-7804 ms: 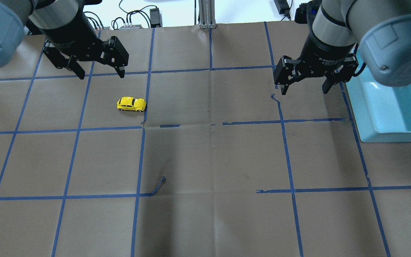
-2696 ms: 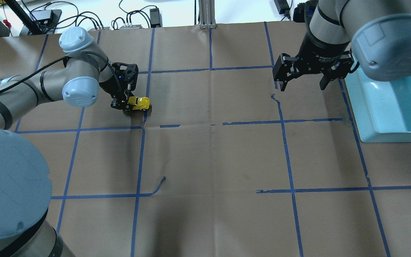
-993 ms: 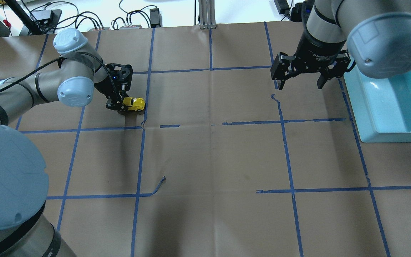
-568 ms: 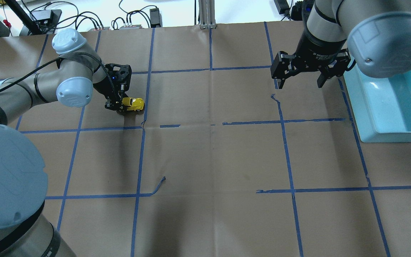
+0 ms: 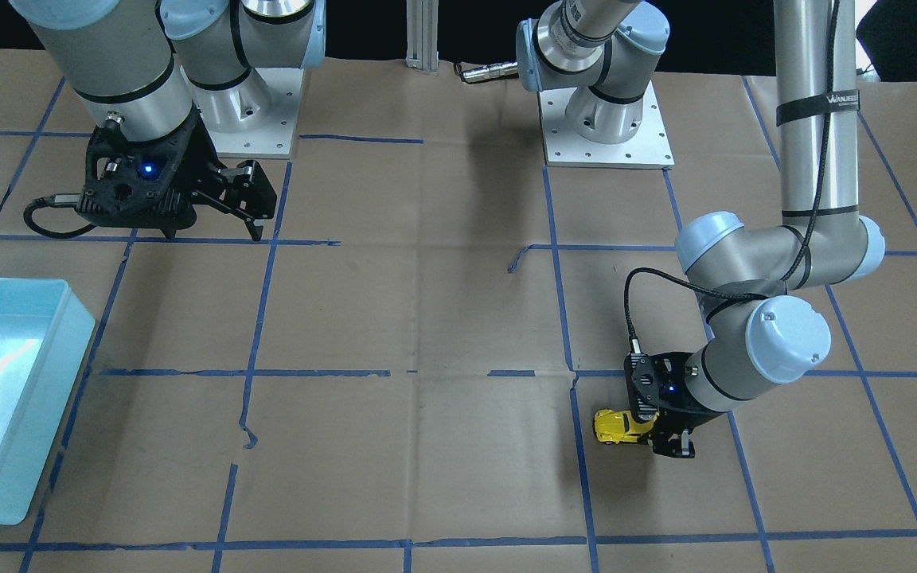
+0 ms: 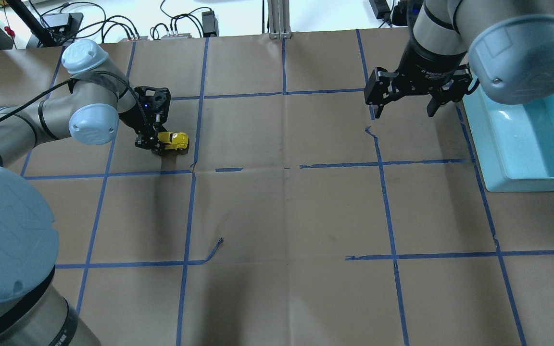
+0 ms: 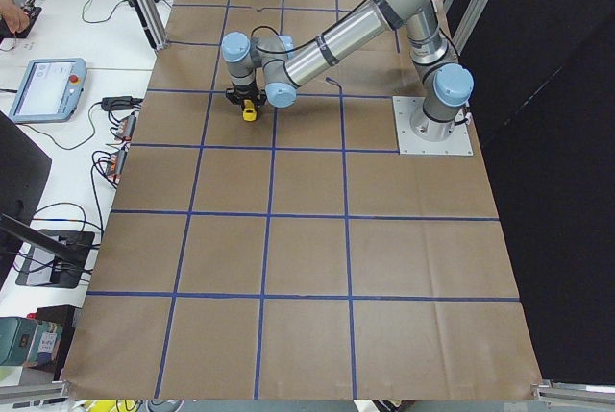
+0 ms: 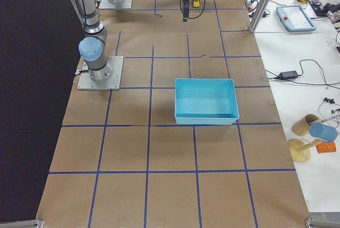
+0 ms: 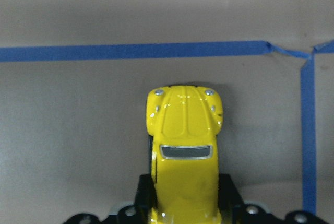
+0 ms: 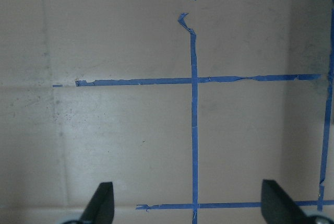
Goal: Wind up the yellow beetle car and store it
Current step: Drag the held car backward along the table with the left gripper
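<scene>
The small, glossy yellow beetle car (image 6: 173,141) is in one square of the brown paper-covered table (image 6: 286,211), which is marked with blue tape lines (image 6: 123,264), on the robot's left side. The black two-finger left pincer (image 6: 154,144) is closed narrowly on the rear half of the car, one finger (image 9: 227,192) on each side, and the bonnet points away from the wrist. The black right pincer (image 6: 404,113) hangs wide apart with nothing between its fingers, near the light blue plastic tray (image 6: 498,163). In the left wrist view the rear of the car is cut off by the lower edge and its wheels are hidden, so I cannot tell if they touch the paper. From the right side camera the car is only a small yellow spot.
</scene>
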Available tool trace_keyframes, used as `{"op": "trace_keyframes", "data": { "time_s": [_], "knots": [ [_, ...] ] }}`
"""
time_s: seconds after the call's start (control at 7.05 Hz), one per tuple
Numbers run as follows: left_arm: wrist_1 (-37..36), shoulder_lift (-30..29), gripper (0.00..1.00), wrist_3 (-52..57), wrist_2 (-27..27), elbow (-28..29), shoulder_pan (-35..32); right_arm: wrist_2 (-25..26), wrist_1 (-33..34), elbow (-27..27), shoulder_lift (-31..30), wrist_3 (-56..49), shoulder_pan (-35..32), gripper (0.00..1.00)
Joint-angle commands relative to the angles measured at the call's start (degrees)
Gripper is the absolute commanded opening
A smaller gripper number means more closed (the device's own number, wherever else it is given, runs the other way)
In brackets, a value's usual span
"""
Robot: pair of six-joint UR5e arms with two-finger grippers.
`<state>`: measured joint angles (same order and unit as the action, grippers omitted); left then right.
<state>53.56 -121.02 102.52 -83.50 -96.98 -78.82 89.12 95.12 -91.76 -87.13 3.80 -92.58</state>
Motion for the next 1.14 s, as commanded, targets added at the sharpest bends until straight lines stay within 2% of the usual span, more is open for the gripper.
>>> {"op": "trace_keyframes", "data": {
  "time_s": [0.0, 0.99],
  "knots": [
    [0.05, 0.17, 0.00, 1.19, 0.01, 0.04, 0.94, -0.70, 0.24, -0.08, 0.29, 0.07, 0.03, 1.00],
    [0.05, 0.35, 0.01, 4.89, -1.22, -0.66, 3.06, -0.53, 0.77, 0.00, 0.65, -0.46, 0.03, 1.00]
  ]
}}
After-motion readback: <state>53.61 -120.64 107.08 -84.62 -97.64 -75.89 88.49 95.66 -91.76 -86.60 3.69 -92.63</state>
